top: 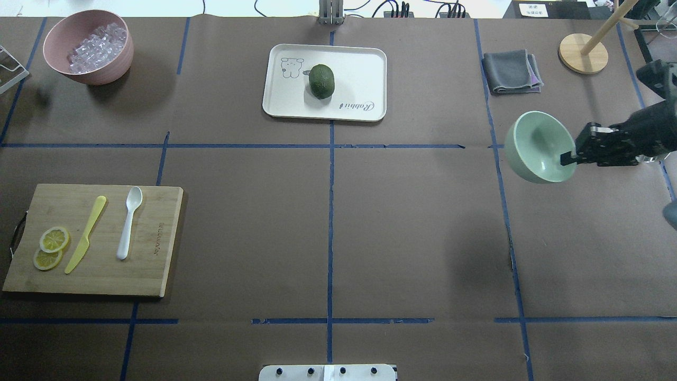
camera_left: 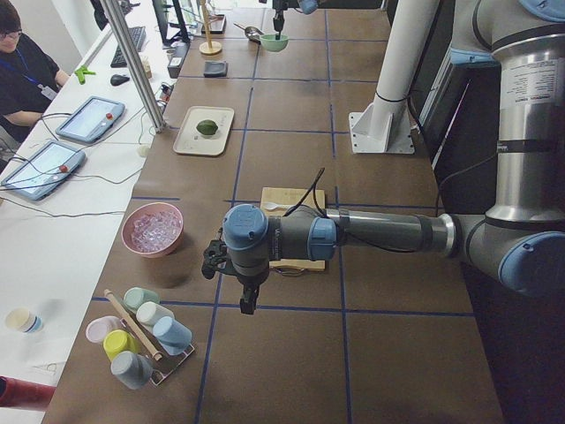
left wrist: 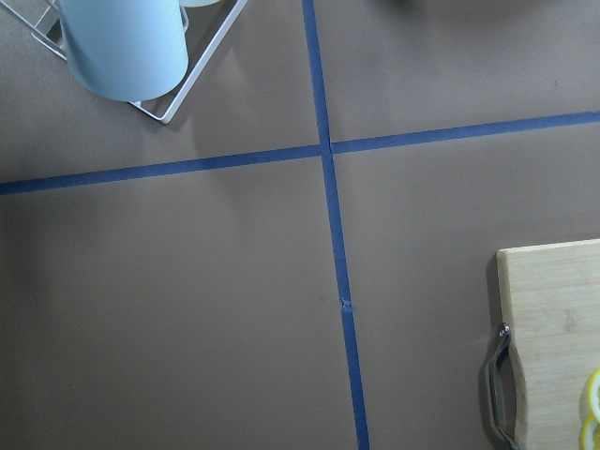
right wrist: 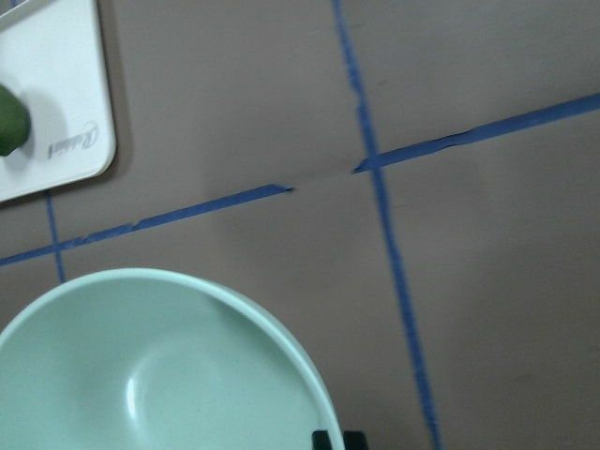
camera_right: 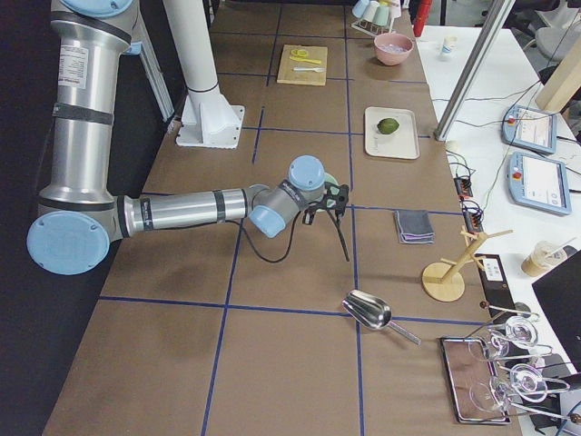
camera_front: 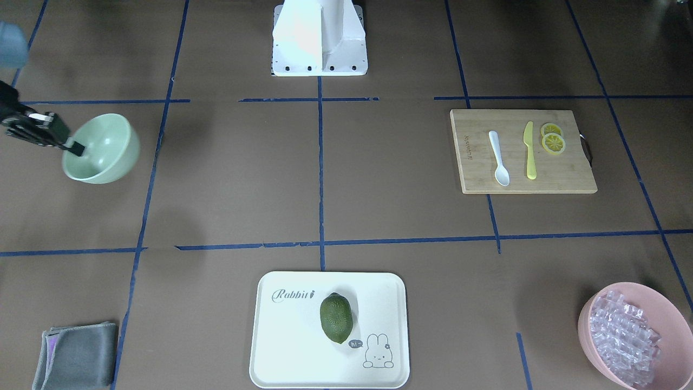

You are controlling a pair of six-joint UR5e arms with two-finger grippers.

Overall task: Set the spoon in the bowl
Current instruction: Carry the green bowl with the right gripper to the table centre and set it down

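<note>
The white spoon (camera_front: pixel 499 158) lies on a wooden cutting board (camera_front: pixel 471 181), beside a yellow knife (camera_front: pixel 530 151); it also shows in the overhead view (top: pixel 129 222). My right gripper (top: pixel 568 157) is shut on the rim of the mint-green bowl (top: pixel 537 145), which hangs tilted above the table at the far right. It shows in the front view too (camera_front: pixel 103 149), with the gripper (camera_front: pixel 73 147) at its rim. My left gripper (camera_left: pixel 246 302) shows only in the left side view, pointing down beyond the board's handle end. I cannot tell whether it is open or shut.
Lemon slices (top: pixel 50 246) lie on the board. A white tray (top: pixel 359 69) holds a green fruit (top: pixel 321 81). A pink bowl (top: pixel 90 74) of clear pieces stands at the back left. A grey cloth (top: pixel 510 71) and a wooden stand (top: pixel 583 53) are at the back right. A cup rack (left wrist: pixel 122 47) is near the left arm.
</note>
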